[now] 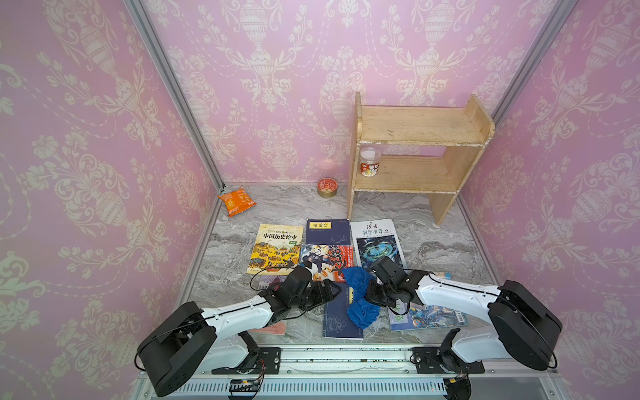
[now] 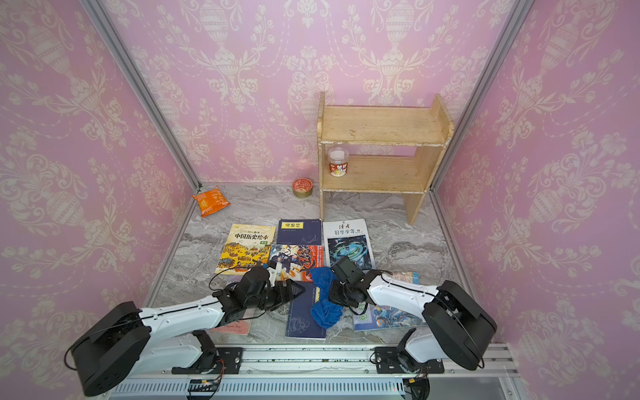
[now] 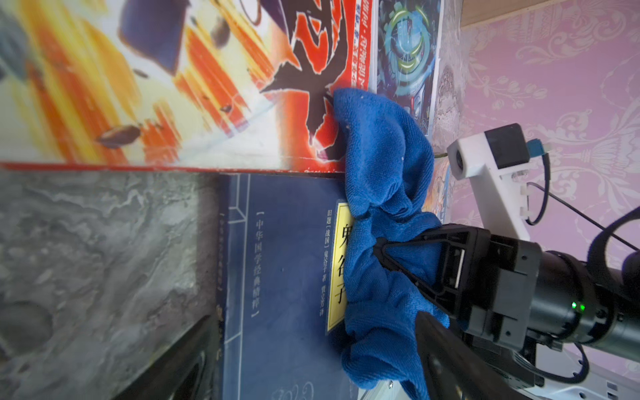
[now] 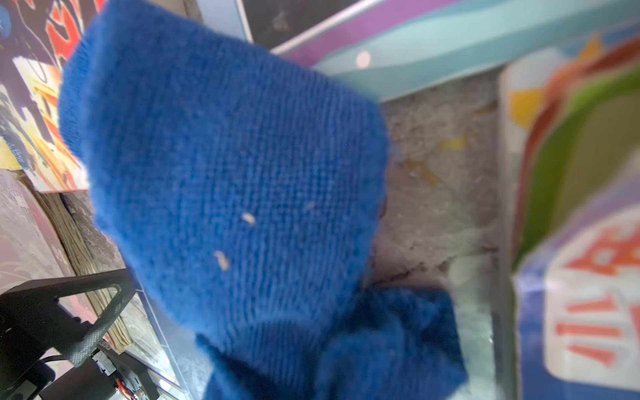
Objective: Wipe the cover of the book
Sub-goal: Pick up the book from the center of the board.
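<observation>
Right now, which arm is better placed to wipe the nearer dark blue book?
Right. The right pincer is shut on the blue cloth lying on that book; the left pincer is open, empty.

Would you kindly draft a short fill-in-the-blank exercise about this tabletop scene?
1. The right gripper, clamping the crumpled blue microfibre cloth over the dark navy book, has its jaws ___.
2. The left gripper, near that book, is ___.
3. The clear red-labelled plastic tub stands on the wooden shelf unit's ___ shelf.
Missing words: shut; open; lower.
</observation>
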